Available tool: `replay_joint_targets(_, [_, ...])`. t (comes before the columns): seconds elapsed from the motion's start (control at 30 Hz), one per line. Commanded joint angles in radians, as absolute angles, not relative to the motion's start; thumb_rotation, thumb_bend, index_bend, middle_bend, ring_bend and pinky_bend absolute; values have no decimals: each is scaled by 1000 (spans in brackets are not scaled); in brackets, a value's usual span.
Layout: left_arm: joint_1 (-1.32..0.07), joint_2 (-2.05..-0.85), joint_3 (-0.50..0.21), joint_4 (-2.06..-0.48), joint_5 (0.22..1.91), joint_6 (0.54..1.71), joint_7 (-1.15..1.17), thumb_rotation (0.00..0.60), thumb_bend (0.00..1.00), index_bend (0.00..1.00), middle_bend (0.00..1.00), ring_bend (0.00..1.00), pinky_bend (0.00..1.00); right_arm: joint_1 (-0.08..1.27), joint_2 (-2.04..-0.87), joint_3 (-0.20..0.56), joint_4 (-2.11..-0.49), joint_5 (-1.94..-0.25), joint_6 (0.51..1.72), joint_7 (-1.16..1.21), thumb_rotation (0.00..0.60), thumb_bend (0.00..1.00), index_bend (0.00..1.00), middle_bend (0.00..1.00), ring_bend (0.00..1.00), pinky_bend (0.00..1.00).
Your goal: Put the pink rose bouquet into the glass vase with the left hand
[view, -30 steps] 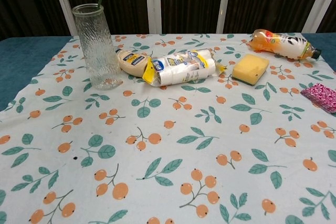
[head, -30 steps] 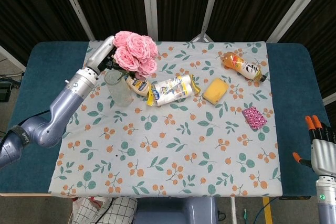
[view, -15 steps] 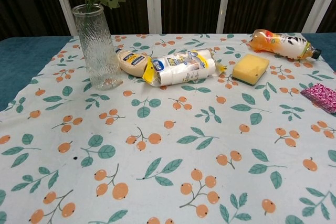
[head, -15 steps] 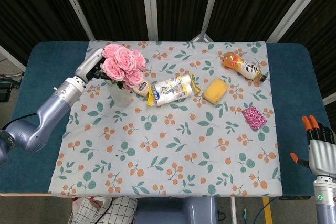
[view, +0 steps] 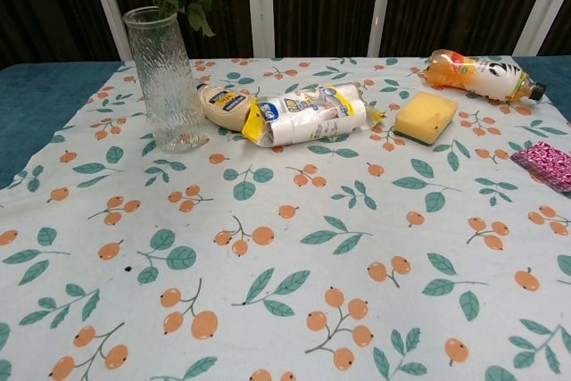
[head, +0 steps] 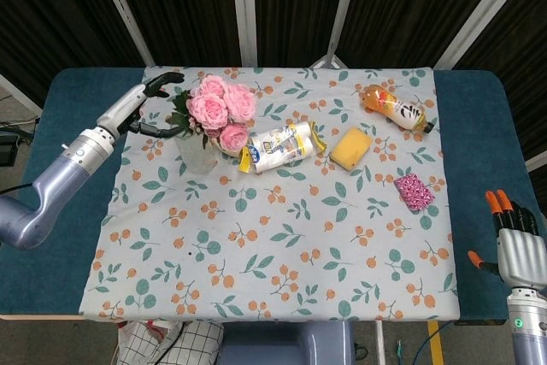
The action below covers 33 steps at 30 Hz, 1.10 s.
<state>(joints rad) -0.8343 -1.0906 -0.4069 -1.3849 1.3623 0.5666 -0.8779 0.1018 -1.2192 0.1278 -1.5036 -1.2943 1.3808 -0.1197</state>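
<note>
Black fingers of my left hand (head: 152, 102) are spread and grasp nothing, just beside the clear ribbed glass vase (view: 165, 78). Right of that hand, the pink rose bouquet (head: 217, 113) stands upright in the vase, stems down. My right hand (head: 515, 237), empty, sits well apart. The chest view shows the vase walls more plainly; it misses both hands.

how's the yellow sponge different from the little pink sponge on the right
The yellow sponge is plain, thick and blocky; the pink sponge is patterned and looks flatter. The yellow sponge is the larger of the two. It lies nearer the table's middle, beside the wrapped package, while the pink sponge lies alone by the cloth's right edge. Both rest flat on the floral tablecloth, untouched by either hand.
</note>
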Motion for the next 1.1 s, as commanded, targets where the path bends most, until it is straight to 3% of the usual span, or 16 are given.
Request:
replay_joint_targets(0.03, [-772,-1023,-393,-1470,1279,650,-774,600,262,116,83,0,146,101,-1219,127,-1504,-1296,1383,-118,600,214,17,0,35,76])
replay_joint_targets(0.17, [-659,-966,-366,-1565,1285,815,-711,600,262,127,92,0,146,99,-1215,126,-1509,-1302,1388,-110,600,213,17,0,35,76])
replay_joint_targets(0.27, [-536,-956,-321,-1621,1322,1011,-638,600,262,134,120,0,146,97,-1212,125,-1512,-1310,1395,-105,600,214,17,0,35,75])
replay_joint_targets(0.53, [-220,-1099,-128,-1592,1388,1485,-179,600,271,215,153,0,150,90,-1206,119,-1517,-1347,1429,-102,600,213,17,0,35,76])
replay_joint_targets(0.67, [-171,-1201,-100,-1506,1386,1566,-4,600,280,209,154,0,145,86,-1203,116,-1517,-1368,1446,-98,600,213,17,0,35,76])
replay_joint_targets(1.1, [-135,-1278,-129,-1414,1461,1727,211,600,283,204,150,0,122,74,-1172,116,-1518,-1420,1499,-63,600,214,18,0,35,75])
